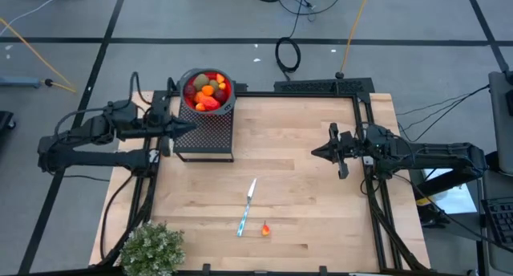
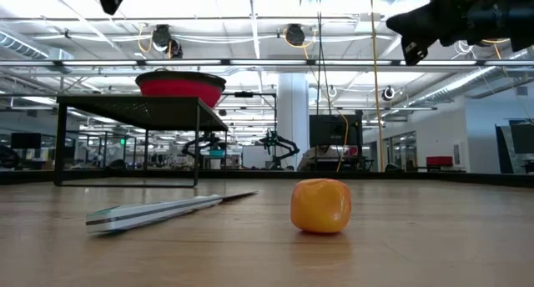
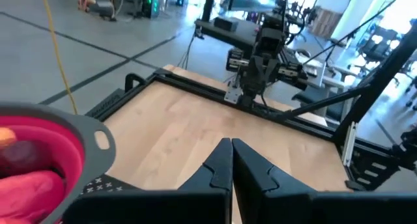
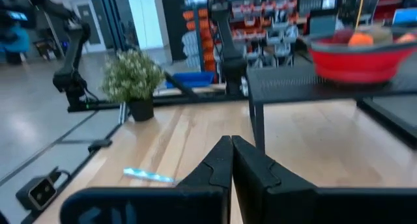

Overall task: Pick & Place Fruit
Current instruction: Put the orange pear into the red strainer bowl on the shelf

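Note:
Several toy fruits sit piled in a red bowl with a grey rim, which stands on a black mesh stand at the table's far left. One small orange fruit lies on the table near its near edge, beside a knife; the low view shows this orange fruit close up. My left gripper is shut and hovers beside the stand, just near of the bowl. My right gripper is shut, raised over the table's right part, touching nothing.
A bushy grey-green plant stands at the near left corner. A black frame edges the table's far and right sides. Bare wood lies between the stand and my right gripper. Cables lie on the floor beyond.

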Motion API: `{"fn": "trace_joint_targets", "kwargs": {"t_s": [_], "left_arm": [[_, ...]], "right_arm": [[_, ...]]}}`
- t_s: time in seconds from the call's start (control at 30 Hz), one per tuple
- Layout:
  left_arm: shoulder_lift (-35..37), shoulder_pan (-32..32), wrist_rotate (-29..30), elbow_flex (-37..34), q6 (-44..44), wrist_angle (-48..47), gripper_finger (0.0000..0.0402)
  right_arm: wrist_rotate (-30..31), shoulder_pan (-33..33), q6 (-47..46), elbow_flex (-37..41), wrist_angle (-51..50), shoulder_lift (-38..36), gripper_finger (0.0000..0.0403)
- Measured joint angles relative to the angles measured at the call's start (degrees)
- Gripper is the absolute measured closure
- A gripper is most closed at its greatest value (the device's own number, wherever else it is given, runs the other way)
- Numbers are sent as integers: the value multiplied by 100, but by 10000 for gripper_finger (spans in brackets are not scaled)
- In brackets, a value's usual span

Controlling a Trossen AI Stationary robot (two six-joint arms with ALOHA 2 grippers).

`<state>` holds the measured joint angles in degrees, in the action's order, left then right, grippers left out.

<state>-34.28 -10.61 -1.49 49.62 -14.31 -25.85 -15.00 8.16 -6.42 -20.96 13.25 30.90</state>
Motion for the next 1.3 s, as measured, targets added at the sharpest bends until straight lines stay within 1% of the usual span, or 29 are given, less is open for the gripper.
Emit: {"fn": "trace_joint_targets", "kwargs": {"t_s": [0.13,0.23,0.37,0.5,0.63,0.7,0.8,0.97,1.2,1.3], "left_arm": [[455,0,6,-261,71,53,399],[813,0,2,-421,170,50,399],[1260,0,1,-596,203,40,400],[1662,0,4,-732,198,-163,397],[1980,0,-1,-924,199,-194,400],[2113,0,-1,-1000,199,-209,397],[2314,0,-5,-1126,216,-284,400],[2653,0,-9,-1365,216,-302,399],[3115,0,-31,-1606,216,-379,396],[3304,0,-56,-1665,202,-512,400]], "right_arm": [[47,-1,2,-3,556,353,402],[252,-58,-13,-44,826,635,402],[334,-227,20,-295,832,1003,403],[348,-419,164,-650,761,1384,403],[618,-624,306,-1035,675,1758,403],[629,-710,386,-1210,646,1934,403],[648,-863,481,-1537,419,2206,403],[916,-1142,663,-2167,-223,2667,403],[947,-1474,919,-3071,-776,3309,403],[1154,-1632,1063,-3478,-983,3612,403]]}}
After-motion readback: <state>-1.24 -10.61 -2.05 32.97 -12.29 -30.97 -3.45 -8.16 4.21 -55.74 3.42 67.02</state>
